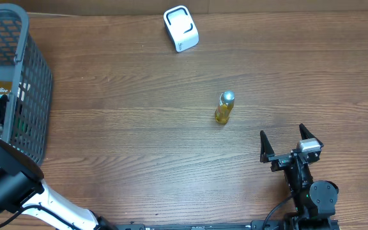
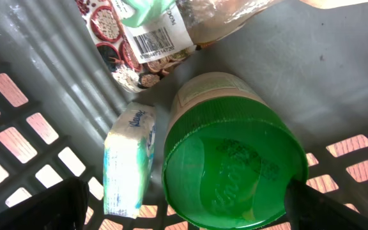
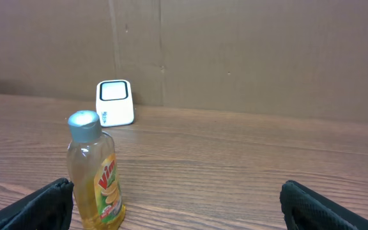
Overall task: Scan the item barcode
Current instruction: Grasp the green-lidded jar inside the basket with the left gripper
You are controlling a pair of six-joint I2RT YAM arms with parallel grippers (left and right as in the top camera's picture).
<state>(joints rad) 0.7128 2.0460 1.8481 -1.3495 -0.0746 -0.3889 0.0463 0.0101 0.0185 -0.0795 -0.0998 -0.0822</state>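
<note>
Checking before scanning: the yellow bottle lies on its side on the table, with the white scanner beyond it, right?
Not quite: the bottle stands upright, as the right wrist view shows. The scanner is indeed beyond it.

Open table (image 1: 139, 128) surrounds the upright bottle (image 1: 224, 107) — scanner (image 1: 181, 29) well apart; the basket (image 1: 37, 70) is crowded — jar (image 2: 235, 160) just beside tissue pack (image 2: 130, 160)

The black two-finger right gripper (image 1: 282, 133) is raised, fingers spread wide. The white-and-black left arm (image 1: 50, 203) reaches far left, and its black left gripper (image 2: 193, 206) points down, seemingly spread wide too.
</note>
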